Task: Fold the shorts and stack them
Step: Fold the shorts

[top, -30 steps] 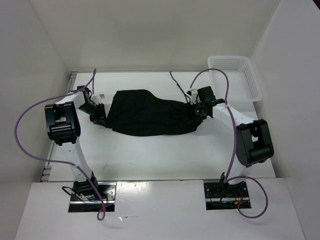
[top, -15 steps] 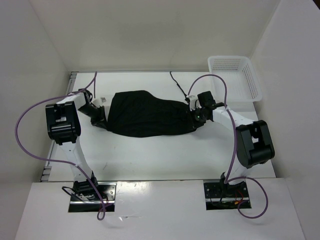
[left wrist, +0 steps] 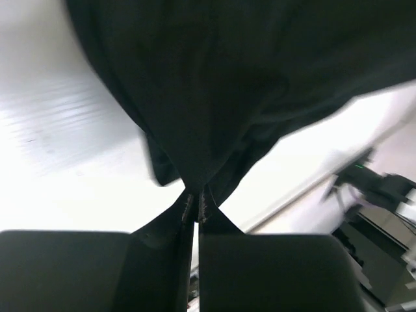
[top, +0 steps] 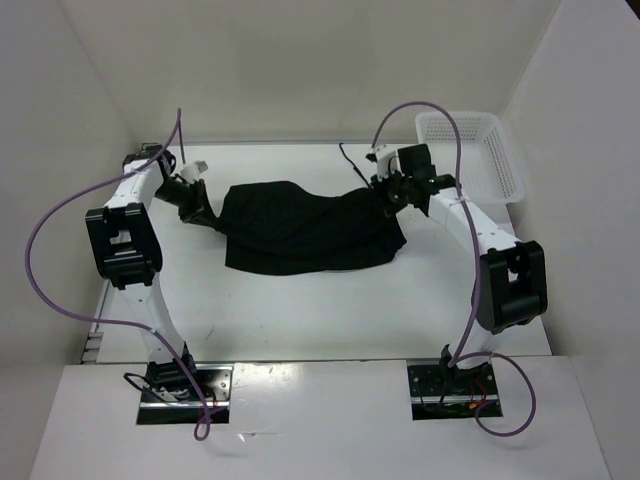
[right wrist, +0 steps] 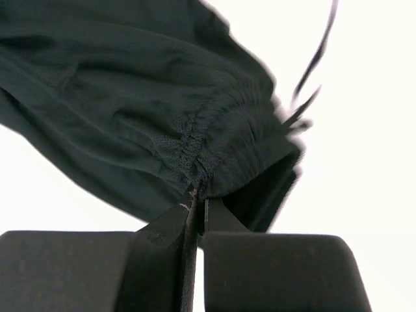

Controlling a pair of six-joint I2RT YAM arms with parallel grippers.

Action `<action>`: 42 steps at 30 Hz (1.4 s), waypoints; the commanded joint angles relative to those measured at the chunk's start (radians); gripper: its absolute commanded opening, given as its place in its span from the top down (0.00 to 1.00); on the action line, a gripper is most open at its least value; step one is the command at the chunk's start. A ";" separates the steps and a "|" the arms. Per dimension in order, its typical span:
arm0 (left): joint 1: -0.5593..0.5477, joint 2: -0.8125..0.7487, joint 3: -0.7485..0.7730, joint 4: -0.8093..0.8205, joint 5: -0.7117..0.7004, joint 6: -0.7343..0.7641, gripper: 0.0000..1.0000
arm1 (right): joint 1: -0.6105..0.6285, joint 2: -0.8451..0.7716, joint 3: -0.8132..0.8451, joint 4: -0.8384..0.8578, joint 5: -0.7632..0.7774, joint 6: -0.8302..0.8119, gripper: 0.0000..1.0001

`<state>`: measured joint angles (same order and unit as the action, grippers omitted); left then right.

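Observation:
The black shorts (top: 305, 228) lie spread across the middle of the white table. My left gripper (top: 210, 215) is shut on the left edge of the shorts (left wrist: 214, 97), the cloth drawn to a peak at the fingertips. My right gripper (top: 385, 197) is shut on the gathered waistband at the right end of the shorts (right wrist: 162, 110). A thin black drawstring (top: 352, 163) trails away toward the back wall, and the drawstring (right wrist: 315, 62) shows blurred in the right wrist view.
A white lattice basket (top: 470, 155) stands at the back right corner of the table (top: 300, 310). White walls close in the back and both sides. Purple cables loop over both arms.
Both grippers closed on the ends of the shorts and moved toward the back of the table, lifting the edges. The cloth now sits pulled up at both ends.

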<state>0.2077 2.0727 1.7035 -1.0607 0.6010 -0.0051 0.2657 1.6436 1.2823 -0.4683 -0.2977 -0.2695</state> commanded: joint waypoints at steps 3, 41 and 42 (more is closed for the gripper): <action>-0.002 -0.031 0.128 -0.160 0.207 0.005 0.96 | 0.000 -0.045 0.130 -0.068 0.068 -0.157 1.00; -0.156 0.067 -0.025 -0.183 0.249 0.005 0.88 | 0.006 -0.094 0.052 -0.044 0.062 -0.290 0.10; -0.156 0.067 -0.013 -0.183 0.261 0.005 0.88 | 0.073 -0.106 0.043 -0.062 0.033 -0.313 0.13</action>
<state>0.0456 2.1674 1.6878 -1.2304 0.8257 -0.0059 0.2409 1.5589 1.3495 -0.4328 -0.1509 -0.5167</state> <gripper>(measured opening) 0.114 0.890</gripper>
